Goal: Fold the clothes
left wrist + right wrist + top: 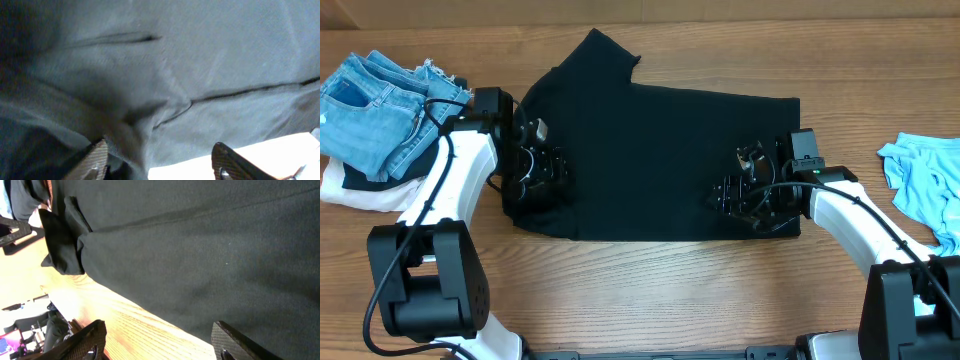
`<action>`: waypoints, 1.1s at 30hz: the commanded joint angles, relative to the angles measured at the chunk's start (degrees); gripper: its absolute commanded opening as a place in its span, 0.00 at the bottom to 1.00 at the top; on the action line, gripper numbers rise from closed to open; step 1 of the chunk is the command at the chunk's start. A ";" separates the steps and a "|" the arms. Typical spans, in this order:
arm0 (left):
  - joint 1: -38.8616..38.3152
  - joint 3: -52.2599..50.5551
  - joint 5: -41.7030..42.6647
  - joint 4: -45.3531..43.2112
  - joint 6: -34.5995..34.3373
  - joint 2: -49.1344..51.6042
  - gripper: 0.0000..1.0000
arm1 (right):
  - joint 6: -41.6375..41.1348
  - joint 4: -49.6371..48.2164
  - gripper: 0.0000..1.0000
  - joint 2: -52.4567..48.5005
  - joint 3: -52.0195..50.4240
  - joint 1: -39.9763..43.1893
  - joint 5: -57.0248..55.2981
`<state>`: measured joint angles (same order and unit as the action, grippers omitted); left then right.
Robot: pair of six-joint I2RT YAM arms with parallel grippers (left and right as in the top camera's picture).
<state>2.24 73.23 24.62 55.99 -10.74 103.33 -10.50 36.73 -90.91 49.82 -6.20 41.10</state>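
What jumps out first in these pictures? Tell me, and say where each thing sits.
A large black garment spread across the middle of the table dominates the overhead view. The left gripper is over its left end and the right gripper is over its right end, both open. A folded blue denim piece tops a pile at the far left, and a light blue garment lies at the right edge.

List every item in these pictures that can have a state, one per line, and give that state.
black garment, spread flat on the table, not yet folded
denim garment, folded, on top of a pile
light blue garment, crumpled, unfolded
left claw, open, over the black garment
right claw, open, over the black garment's edge
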 commanded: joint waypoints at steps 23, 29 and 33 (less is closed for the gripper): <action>1.14 -3.58 -18.91 15.52 0.57 -1.07 0.62 | 0.50 1.07 0.71 0.24 1.25 -0.22 -2.01; 1.03 -3.02 -18.78 7.26 6.88 -6.16 0.71 | 0.50 0.87 0.71 0.24 1.25 -0.22 -2.08; -0.70 -6.49 -14.64 6.75 7.15 1.09 0.54 | 0.50 0.92 0.71 0.24 1.25 -0.22 -2.12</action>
<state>2.72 69.38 6.68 62.46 -5.37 99.29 -10.46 37.95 -90.91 49.82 -6.20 39.35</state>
